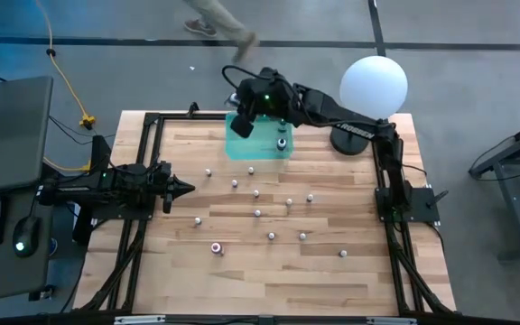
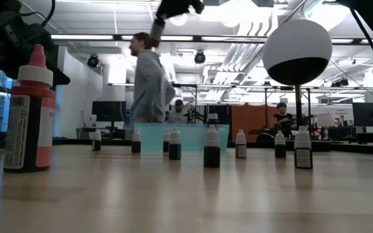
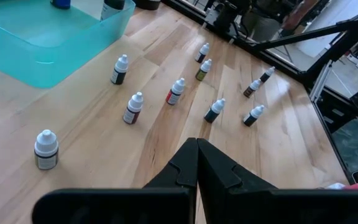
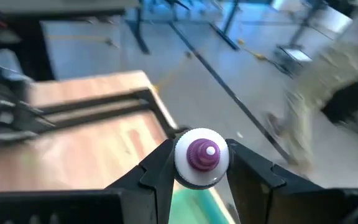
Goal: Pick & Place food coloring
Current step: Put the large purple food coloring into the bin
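A: Where is the right pincer (image 4: 197, 168)?

B: Raised above the green tray (image 1: 258, 144) at the desk's (image 1: 350, 280) far edge, gripping a food coloring bottle (image 4: 201, 157) with a whitish cap and magenta tip. The cap points straight at the wrist camera, so the bottle's long axis runs in line with the fingers (image 4: 157, 171).

A: Anything in the tray?

B: Two bottles stand near its side toward the white globe lamp (image 1: 374, 86). The rest of the tray floor is bare.

A: And the others?

B: About a dozen bottles (image 1: 257, 213) stand upright, caps up, scattered across the middle of the desk, well apart from one another. A larger one with a pink tip (image 1: 216, 247) stands nearer the front edge.

A: Room to move?

B: The front strip and the corners of the desk are bare wood. A black frame (image 1: 148, 171) borders the sides and back.

A: The left pincer (image 1: 186, 189)?

B: Closed on nothing, low at the left side, pointing inward at the bottles.

A: Beyond the desk?

B: A person (image 2: 149, 77) is behind the far edge.
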Available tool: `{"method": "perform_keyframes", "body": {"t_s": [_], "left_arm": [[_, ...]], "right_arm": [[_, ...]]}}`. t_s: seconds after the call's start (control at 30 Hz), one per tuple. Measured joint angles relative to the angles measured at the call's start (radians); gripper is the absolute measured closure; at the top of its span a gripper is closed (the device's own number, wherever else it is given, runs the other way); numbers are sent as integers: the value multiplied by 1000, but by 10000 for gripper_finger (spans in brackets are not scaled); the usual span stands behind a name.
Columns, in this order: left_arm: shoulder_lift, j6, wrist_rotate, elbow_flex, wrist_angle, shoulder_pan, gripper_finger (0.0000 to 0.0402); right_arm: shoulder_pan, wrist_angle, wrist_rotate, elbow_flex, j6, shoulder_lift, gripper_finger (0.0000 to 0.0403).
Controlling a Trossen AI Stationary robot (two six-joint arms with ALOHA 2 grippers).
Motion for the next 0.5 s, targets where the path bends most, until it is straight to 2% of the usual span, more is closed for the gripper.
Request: {"method": "perform_keyframes", "body": {"t_s": [0.3,0.5], "left_arm": [[0,0,0,0,0,0,401],[0,0,0,0,0,0,401]], "right_arm": [[-125,-67,13,-144,127,-1,281],[-193,-126,-71,-264,226,0,281]]}}
